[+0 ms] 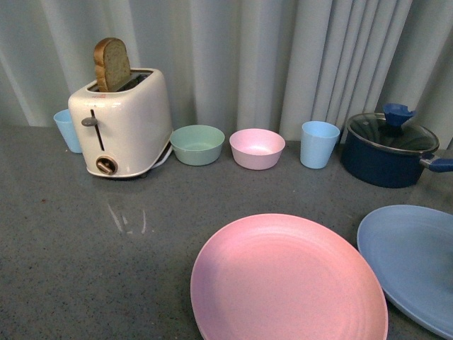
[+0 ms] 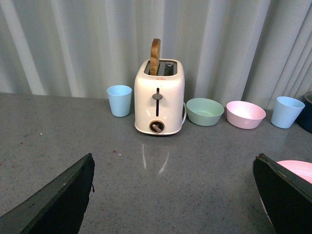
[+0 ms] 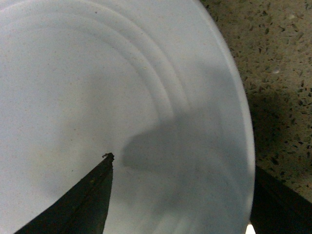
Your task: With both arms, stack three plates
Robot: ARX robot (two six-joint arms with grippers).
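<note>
The pink plate (image 1: 289, 280) lies on the grey counter at the front centre. The light blue plate (image 1: 417, 258) lies just to its right, cut off by the frame edge. The beige plate is out of view. Neither gripper shows in the front view. My left gripper (image 2: 173, 157) is open and empty above bare counter, with the pink plate's edge (image 2: 298, 168) beside one finger. My right gripper (image 3: 183, 163) is open just over the light blue plate (image 3: 97, 87). One finger (image 3: 92, 195) is over the plate and the other is outside its rim.
At the back by the curtain stand a white toaster (image 1: 124, 124) with a bread slice (image 1: 112, 64), a blue cup (image 1: 69, 129), a green bowl (image 1: 197, 144), a pink bowl (image 1: 257, 147), another blue cup (image 1: 318, 144) and a dark blue lidded pot (image 1: 391, 149).
</note>
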